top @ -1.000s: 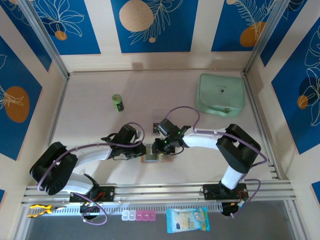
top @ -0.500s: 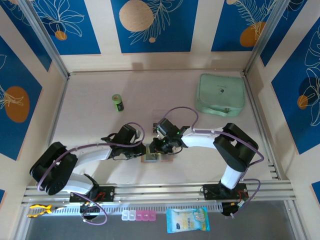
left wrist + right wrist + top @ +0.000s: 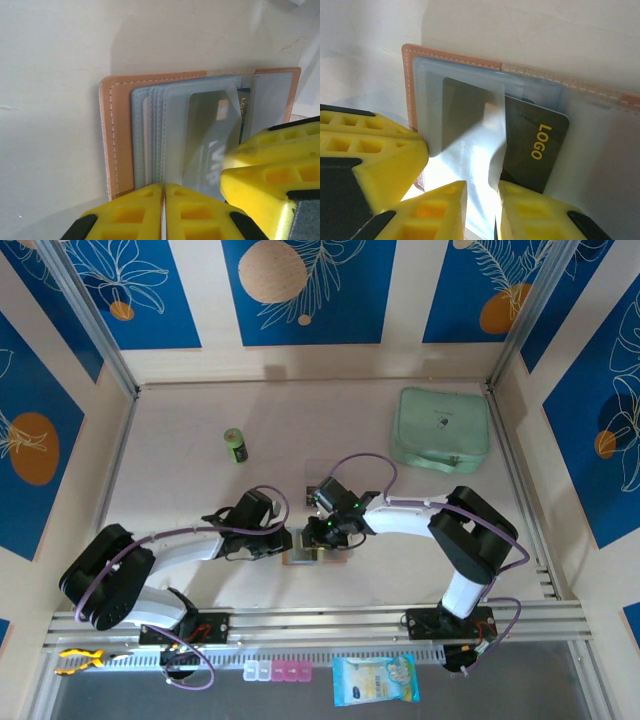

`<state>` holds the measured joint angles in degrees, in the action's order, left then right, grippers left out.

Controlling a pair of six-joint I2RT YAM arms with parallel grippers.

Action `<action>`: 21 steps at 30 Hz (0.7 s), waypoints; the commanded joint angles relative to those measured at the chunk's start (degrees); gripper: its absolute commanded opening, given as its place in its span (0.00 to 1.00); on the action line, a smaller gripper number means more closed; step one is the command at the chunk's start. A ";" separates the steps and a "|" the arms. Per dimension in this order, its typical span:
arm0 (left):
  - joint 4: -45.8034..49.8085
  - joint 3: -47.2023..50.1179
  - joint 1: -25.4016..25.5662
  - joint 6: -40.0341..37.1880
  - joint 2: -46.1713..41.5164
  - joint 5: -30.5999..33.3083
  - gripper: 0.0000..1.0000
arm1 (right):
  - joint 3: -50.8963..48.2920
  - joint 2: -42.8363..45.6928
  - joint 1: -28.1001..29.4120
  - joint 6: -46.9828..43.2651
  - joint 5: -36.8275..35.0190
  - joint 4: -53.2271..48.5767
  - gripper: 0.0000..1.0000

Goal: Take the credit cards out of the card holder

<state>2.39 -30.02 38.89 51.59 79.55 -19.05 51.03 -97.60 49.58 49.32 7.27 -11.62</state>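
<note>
looking down from the top view, the card holder [image 3: 303, 553] lies open and flat on the table [image 3: 200, 510], near the front edge and about midway between the two arm bases, with both arms reaching in to meet right over it.

left gripper [image 3: 163, 212] is almost closed, yellow fingers close together at the near edge of the holder where the stack of grey-blue pocket leaves ends. can't tell if it has a leaf caught in there or is just resting on the edge, honestly.

right gripper [image 3: 481, 210] is nearly closed, just a thin gap, and one clear pocket leaf curls up off the holder and runs straight into that gap, but it's not pinching the leaf. in the left wrist view the same leaf bends up toward the right arm's fingers.

the credit cards [image 3: 535, 145] are inside the holder. a dark card with "logo" printed in yellow sits partly under the lifted leaf, its lower corner just beside the right arm's finger. a grey card [image 3: 207, 140] shows through the lifted leaf itself.

also on the table: a mint-green case [image 3: 440, 430] well apart at the far right, and a small green can [image 3: 235, 446] standing off to the far left.
</note>
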 commanded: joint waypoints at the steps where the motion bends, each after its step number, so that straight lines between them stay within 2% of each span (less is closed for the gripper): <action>1: 0.58 1.13 -0.57 0.07 -1.18 -0.61 0.10 | 0.56 1.21 -0.28 -1.42 -1.36 -3.54 0.23; 15: 1.71 0.06 -0.55 0.38 -3.21 -0.83 0.10 | 1.84 1.69 -0.19 -3.43 -1.14 -5.15 0.23; 21: 2.63 -1.60 -0.36 -0.12 -3.79 -1.43 0.09 | 1.32 4.46 -0.10 -3.19 -1.61 -5.04 0.23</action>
<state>3.05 -30.06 38.89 52.01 76.62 -19.09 51.64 -96.03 49.50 46.74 5.98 -15.09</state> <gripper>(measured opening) 0.096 0.233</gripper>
